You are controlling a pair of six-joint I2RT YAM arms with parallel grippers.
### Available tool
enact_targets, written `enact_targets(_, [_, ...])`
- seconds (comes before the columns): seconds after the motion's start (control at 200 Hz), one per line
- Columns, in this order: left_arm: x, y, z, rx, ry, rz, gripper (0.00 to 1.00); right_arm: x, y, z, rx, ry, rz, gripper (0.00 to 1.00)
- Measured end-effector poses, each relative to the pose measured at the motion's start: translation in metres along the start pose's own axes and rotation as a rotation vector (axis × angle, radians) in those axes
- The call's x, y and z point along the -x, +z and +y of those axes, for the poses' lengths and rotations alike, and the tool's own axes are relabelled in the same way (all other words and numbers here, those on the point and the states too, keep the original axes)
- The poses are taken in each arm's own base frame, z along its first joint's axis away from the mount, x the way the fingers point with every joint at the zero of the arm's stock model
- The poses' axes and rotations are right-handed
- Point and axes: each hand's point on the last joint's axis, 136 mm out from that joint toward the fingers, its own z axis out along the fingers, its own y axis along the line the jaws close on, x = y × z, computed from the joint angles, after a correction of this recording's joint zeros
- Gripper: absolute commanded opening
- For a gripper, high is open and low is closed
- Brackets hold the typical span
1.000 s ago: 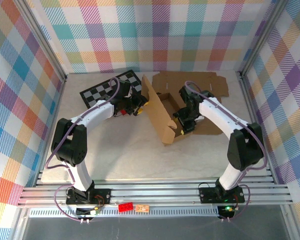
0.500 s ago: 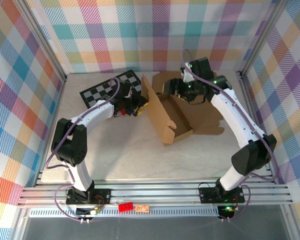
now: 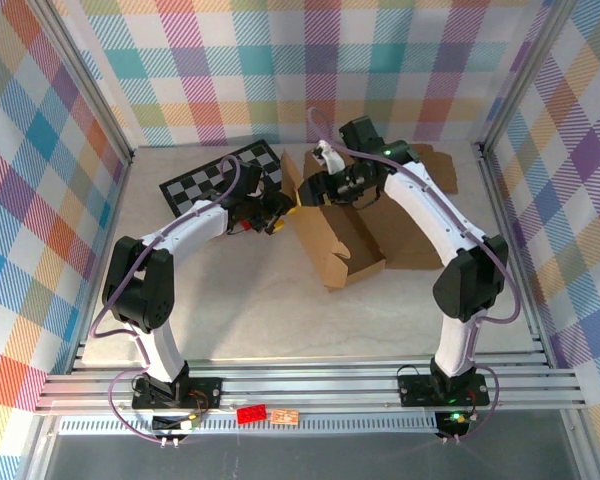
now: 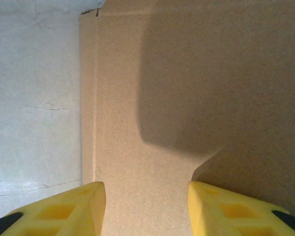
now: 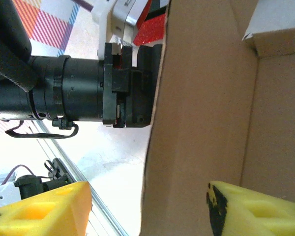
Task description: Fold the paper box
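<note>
Bright plaid walls (image 3: 280,70) close round a pale surface (image 3: 240,310), and both arms are working toward its back edge. The left hand (image 3: 278,212) has its yellow fingers (image 4: 64,211) partly apart with nothing pinched between them, tips pointed at the outer face of the tall side wall (image 3: 315,235) of the paper box (image 3: 352,250). The right hand (image 3: 310,190) comes in from the inner side, jaws wide, straddling the top edge of that same wall and not closed on it. The box sits right of centre near the back edge, its tray half formed, with a flat panel (image 3: 420,165) spread toward the back right corner. A checkered board (image 3: 205,180) lies at the back left.

I'd say they're on the long wall fold. Next, the right hand should pinch that edge and roll it inward while the left braces it.
</note>
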Motion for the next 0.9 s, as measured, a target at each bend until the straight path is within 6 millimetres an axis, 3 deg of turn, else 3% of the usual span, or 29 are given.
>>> enact_targets(0.155, [0.000, 0.000, 0.000, 0.004, 0.002, 0.002, 0.46, -0.003, 0.012, -0.002, -0.029, -0.002, 0.032, 0.44])
enact_targets(0.455, [-0.001, -0.002, 0.001, 0.017, 0.010, 0.003, 0.50, 0.006, 0.016, -0.009, -0.111, 0.041, -0.005, 0.00])
enact_targets(0.68, [0.001, -0.009, -0.006, 0.026, 0.037, -0.001, 0.56, 0.019, 0.010, -0.019, -0.221, 0.145, -0.096, 0.00])
enact_targets(0.9, [-0.001, -0.034, -0.011, 0.046, 0.092, -0.032, 0.58, 0.037, -0.028, -0.021, -0.337, 0.342, -0.283, 0.00])
